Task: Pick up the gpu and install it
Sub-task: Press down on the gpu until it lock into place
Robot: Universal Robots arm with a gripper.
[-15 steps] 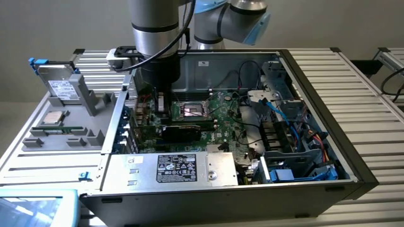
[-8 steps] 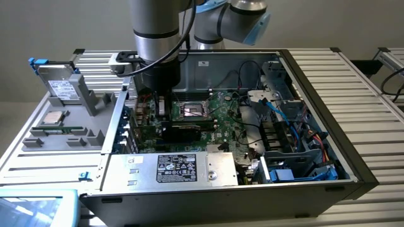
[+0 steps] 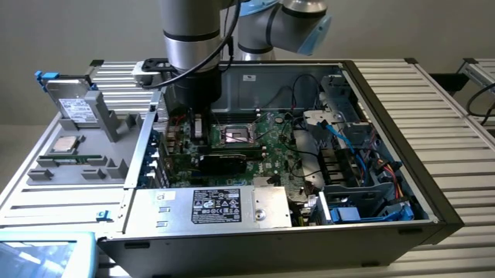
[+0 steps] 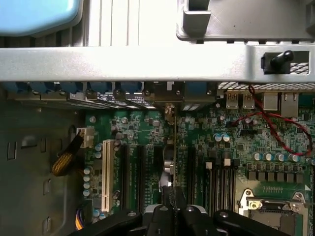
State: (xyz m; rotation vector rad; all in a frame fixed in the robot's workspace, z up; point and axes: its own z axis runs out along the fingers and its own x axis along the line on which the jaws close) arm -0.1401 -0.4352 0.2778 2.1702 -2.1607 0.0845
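Arm reaches down into open PC case (image 3: 386,174), wrist low over the motherboard (image 4: 231,147) near the case's rear wall. Gripper (image 4: 173,212) fingers pressed together, pinching top edge of gpu (image 4: 174,152); card seen edge-on in wrist view, standing upright, running from the fingers toward rear I/O side, lower edge at the expansion slots, betw. the dark slots beside the white slot (image 4: 105,172). Can't tell if fully seated. In exterior view gpu (image 3: 228,157) sits just below CPU socket (image 3: 236,136). Grey parts tray (image 3: 77,156) w/ drive (image 3: 77,110) outside case, exterior view's left.
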